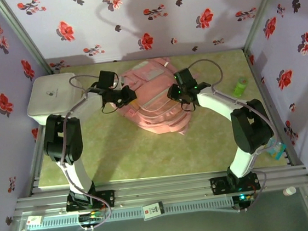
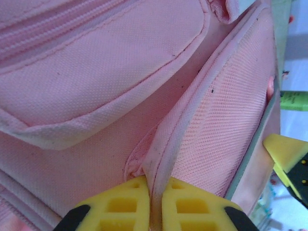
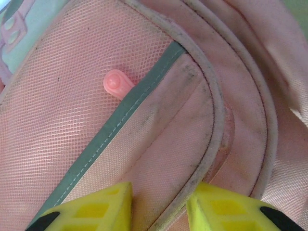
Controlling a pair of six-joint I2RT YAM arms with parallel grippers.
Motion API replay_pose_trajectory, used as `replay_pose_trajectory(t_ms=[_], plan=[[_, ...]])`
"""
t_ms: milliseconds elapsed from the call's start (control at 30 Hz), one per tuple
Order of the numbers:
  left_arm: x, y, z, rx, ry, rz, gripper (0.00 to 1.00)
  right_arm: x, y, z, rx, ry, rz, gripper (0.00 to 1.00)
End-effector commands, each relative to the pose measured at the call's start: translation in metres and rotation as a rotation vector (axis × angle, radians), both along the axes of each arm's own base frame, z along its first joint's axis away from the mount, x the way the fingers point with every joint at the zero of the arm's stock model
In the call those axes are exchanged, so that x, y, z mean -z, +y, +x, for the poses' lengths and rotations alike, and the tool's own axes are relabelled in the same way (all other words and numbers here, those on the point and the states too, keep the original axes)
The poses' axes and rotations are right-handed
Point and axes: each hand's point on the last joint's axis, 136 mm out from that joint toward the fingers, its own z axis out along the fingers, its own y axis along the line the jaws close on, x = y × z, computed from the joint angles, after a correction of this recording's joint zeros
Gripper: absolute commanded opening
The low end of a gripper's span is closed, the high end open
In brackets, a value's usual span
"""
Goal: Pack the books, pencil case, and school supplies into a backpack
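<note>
The pink backpack (image 1: 153, 101) lies on the green table mat between my two arms. My left gripper (image 1: 123, 96) is at its left side, and in the left wrist view my left gripper (image 2: 155, 185) is shut on a piped seam of the backpack (image 2: 96, 72). My right gripper (image 1: 180, 94) is at the bag's right side. In the right wrist view my right gripper (image 3: 159, 192) is open, its yellow fingers (image 3: 96, 209) straddling a piped pocket edge of the backpack (image 3: 72, 120) beside a teal trim (image 3: 120, 122). The books and pencil case are hidden.
A white rounded box (image 1: 51, 96) stands at the back left of the table. A small green object (image 1: 241, 87) lies at the back right, beyond my right arm. Open mat lies in front of the backpack. Flowered walls close in three sides.
</note>
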Motion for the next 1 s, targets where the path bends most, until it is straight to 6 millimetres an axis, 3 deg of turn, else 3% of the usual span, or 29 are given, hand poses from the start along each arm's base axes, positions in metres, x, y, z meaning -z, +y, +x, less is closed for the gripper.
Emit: replay_pose_trajectory(t_ms=[0,167,300,433,600,767,967], plan=[[-0.017,-0.018,0.005,0.003,-0.037,-0.128,0.05,-0.023,-0.017,0.009,0.020,-0.065,-0.074,0.37],[-0.022,-0.030,0.007,-0.037,-0.034,-0.205,0.01,-0.044,-0.036,-0.024,0.059,-0.068,-0.076,0.45],[-0.020,-0.039,0.003,-0.052,-0.016,-0.238,0.01,-0.050,-0.034,-0.055,0.065,-0.057,-0.037,0.48],[-0.017,-0.049,-0.005,-0.045,-0.004,-0.250,0.01,-0.054,-0.014,-0.081,0.052,-0.050,0.034,0.49],[-0.007,-0.061,-0.012,-0.043,0.018,-0.243,0.01,-0.050,0.027,-0.103,0.029,-0.048,0.094,0.51],[-0.005,-0.072,-0.017,-0.034,0.028,-0.258,0.00,-0.042,0.066,-0.110,0.008,-0.045,0.144,0.50],[-0.005,-0.075,-0.021,-0.023,0.025,-0.255,0.00,-0.038,0.082,-0.104,0.041,-0.079,0.168,0.38]])
